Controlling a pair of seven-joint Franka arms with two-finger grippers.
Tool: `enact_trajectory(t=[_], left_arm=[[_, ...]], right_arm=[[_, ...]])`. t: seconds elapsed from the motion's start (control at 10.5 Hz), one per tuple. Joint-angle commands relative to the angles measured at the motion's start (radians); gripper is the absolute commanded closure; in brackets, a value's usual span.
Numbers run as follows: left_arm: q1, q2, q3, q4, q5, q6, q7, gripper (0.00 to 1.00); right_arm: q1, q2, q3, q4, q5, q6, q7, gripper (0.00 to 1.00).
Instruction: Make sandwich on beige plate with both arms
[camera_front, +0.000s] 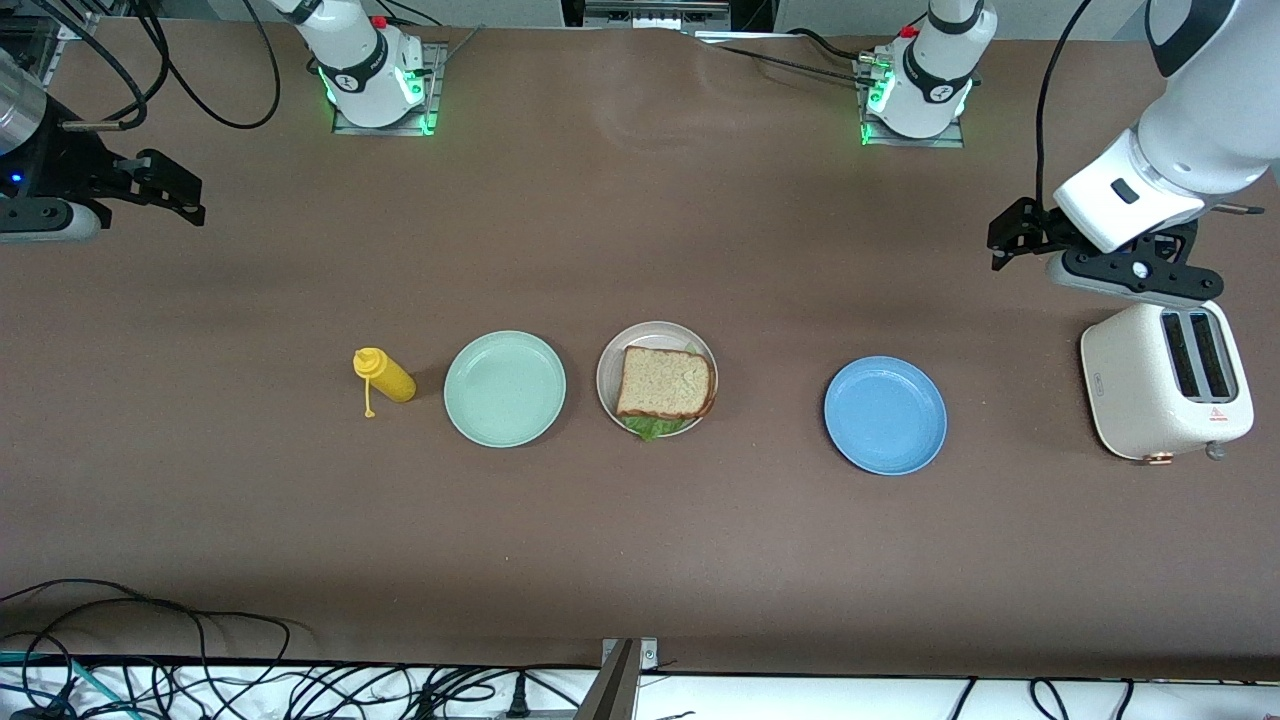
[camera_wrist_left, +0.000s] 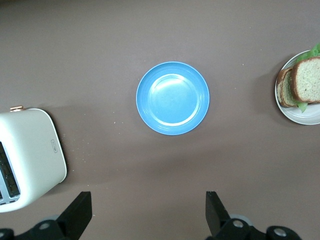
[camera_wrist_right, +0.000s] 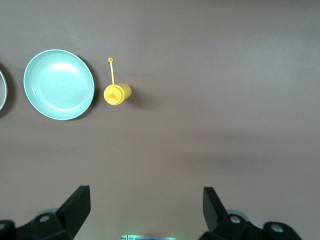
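The sandwich (camera_front: 665, 385) sits finished on the beige plate (camera_front: 612, 360) midway along the counter (camera_front: 640, 560), lettuce peeking from under the top slice, so the job looks done. In the same row stand the green plate (camera_front: 505, 388) and mustard bottle (camera_front: 384, 376) toward the right arm's end, the blue plate (camera_front: 885, 415) and toaster (camera_front: 1165, 380) toward the left arm's. Farther up, the left arm is still moving while the right arm waits: the left claw (camera_front: 1005, 235) hangs wide open and empty beside the toaster, and the right claw (camera_front: 175, 190) hangs open and empty at the counter's edge.

The table (camera_front: 640, 560) wears a matt brown covering, faintly rippled near the arms' edge. The blue plate (camera_front: 885, 415), mint-green plate (camera_front: 505, 388) and beige plate (camera_front: 610, 375) look smooth with a soft sheen. The toast (camera_front: 665, 382) is coarse and grainy. The toaster (camera_front: 1165, 385) shows satin cream casing; the yellow bottle (camera_front: 385, 377) looks plastic.
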Motion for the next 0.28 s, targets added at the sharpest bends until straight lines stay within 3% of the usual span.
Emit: enact_trajectory(t=[0.0, 0.19], left_arm=[[-0.006, -0.051, 0.011, -0.048, 0.027, 0.025, -0.012, 0.00], [0.002, -0.038, 0.011, -0.033, -0.008, 0.015, -0.017, 0.00]], right_arm=[[-0.001, 0.006, 0.001, 0.028, -0.005, -0.029, 0.001, 0.00], [-0.001, 0.006, 0.002, 0.028, -0.006, -0.040, 0.004, 0.00]])
